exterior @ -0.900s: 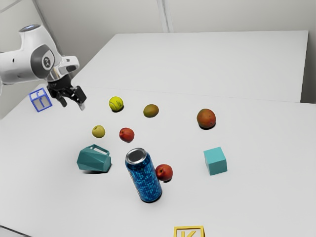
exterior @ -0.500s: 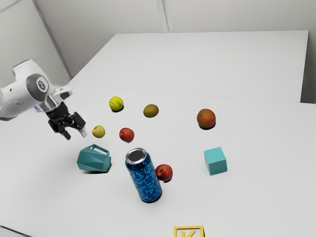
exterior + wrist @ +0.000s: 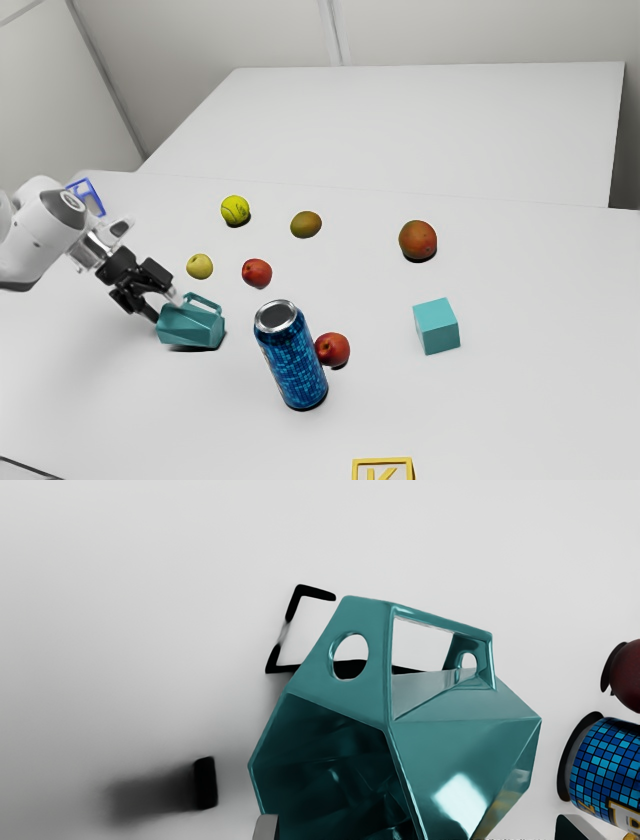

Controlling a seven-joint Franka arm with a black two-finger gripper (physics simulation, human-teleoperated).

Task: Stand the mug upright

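The pincer (image 3: 165, 307) is open, its 2 fingers spread wide and low at the mug (image 3: 191, 328). In the wrist view, 1 fingertip (image 3: 266, 828) overlaps the edge of the mug's mouth, and the other stands past the mug's far side with a gap between, so nothing is gripped. The mug, teal and faceted, lies on its side on the white table (image 3: 530, 410), its dark mouth in sight of the hand camera and its handle (image 3: 205, 300) raised above the tabletop. The handle has a round hole through each of its 2 ends. Near the mug, toward the exterior view's right, the blue patterned can (image 3: 292, 362) stands upright, with a red fruit (image 3: 334, 349) just beside it. A 2nd red fruit (image 3: 257, 273) and a small yellow fruit (image 3: 200, 266) lie farther back than the mug, near each other. Behind those 2 are the tennis ball (image 3: 235, 210) and an oval greenish-brown fruit (image 3: 306, 224). Well off to the exterior view's right sit a larger red-green fruit (image 3: 418, 240) and, nearer that camera, a turquoise cube (image 3: 436, 328). A yellow letter block (image 3: 383, 463) is cut by the exterior view's bottom edge. Beyond the arm, a blue-framed block (image 3: 87, 197) is partly hidden.
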